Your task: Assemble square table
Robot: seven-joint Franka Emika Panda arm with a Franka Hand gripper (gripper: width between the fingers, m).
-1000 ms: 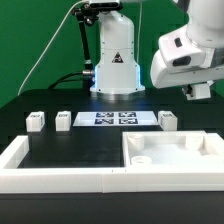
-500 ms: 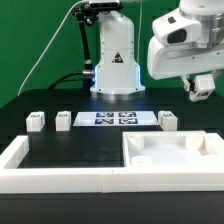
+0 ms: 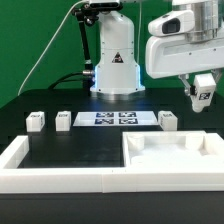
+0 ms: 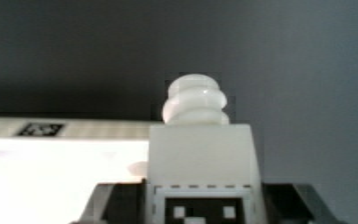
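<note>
My gripper hangs high at the exterior view's right, shut on a short white tagged leg, well above the table. In the wrist view the leg stands between the dark fingers, its tag near the jaws and its knobbed screw end pointing away. The white square slab lies below, in the corner of the border wall, with a corner hole showing. It also shows in the wrist view. Three more legs stand on the black table: two at the left and one at the right.
The marker board lies flat between the legs, before the robot base. The low white border wall runs along the front and left. Dark table surface lies between the wall and the legs.
The hand has risen a little and turned upright. The held leg now hangs vertical with its tag facing the camera.
</note>
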